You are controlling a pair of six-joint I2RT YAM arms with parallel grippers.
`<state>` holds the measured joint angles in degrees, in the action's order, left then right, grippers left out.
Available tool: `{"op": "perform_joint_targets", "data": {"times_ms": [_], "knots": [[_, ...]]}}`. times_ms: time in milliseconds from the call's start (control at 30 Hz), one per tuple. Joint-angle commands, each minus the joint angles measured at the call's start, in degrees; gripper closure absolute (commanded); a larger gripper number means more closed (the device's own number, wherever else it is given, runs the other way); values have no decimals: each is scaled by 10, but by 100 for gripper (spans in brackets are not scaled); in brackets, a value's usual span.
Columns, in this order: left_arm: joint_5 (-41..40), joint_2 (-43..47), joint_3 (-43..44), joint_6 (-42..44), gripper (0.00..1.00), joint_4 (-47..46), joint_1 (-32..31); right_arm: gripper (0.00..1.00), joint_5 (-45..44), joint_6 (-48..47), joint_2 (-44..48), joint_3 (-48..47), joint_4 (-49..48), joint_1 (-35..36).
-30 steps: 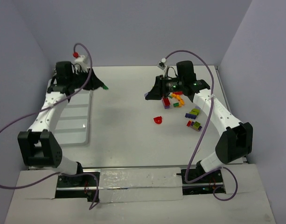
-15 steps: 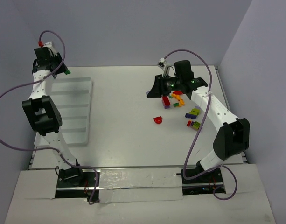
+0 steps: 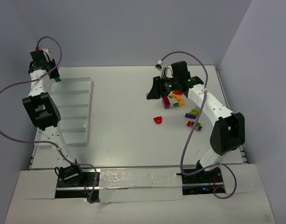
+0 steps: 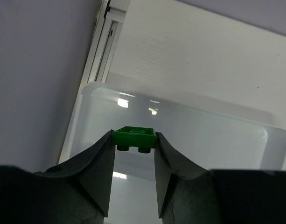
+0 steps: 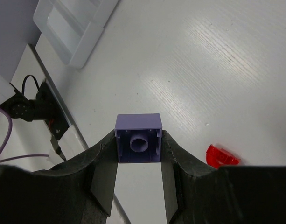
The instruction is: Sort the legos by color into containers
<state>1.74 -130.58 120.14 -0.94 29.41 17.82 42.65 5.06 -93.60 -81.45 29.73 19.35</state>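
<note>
Biggest risk is the left gripper (image 4: 133, 138): it's pinching a dark green brick (image 4: 133, 132) by just the fingertips over the far end of the tray (image 3: 75, 100) at 10 o'clock, near the rim, so a sloppy drop could bounce it over a ridge or onto the table (image 3: 124, 116). The right gripper (image 5: 138, 142) is clamped on a purple brick (image 5: 138, 135) at 2 o'clock beside the loose pile of legos (image 3: 182, 100), well apart from the tray, so the long carry could shake it loose. The tray's 5 or so compartments look empty to me, though the plastic is glary.
</note>
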Motion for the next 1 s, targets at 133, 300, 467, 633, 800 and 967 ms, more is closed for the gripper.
{"op": "perform_joint_targets", "data": {"times_ms": [133, 300, 467, 633, 800, 967], "knots": [[14, -7, 36, 60, 100, 46, 16, 100, 1, -6, -24, -39, 2, -1], [18, -17, 38, 73, 99, 62, 16, 100, 2, -8, -33, -43, 5, -1], [0, -44, 64, 81, 98, 82, 15, 100, 6, -7, -43, -50, 8, -1], [-11, -65, 83, 89, 96, 93, 16, 100, 8, -7, -51, -55, 10, -1], [-15, -74, 88, 95, 94, 95, 16, 100, 7, -8, -56, -58, 10, -1], [-15, -74, 88, 95, 56, 91, 16, 100, 2, -9, -56, -59, 11, 1]]}}
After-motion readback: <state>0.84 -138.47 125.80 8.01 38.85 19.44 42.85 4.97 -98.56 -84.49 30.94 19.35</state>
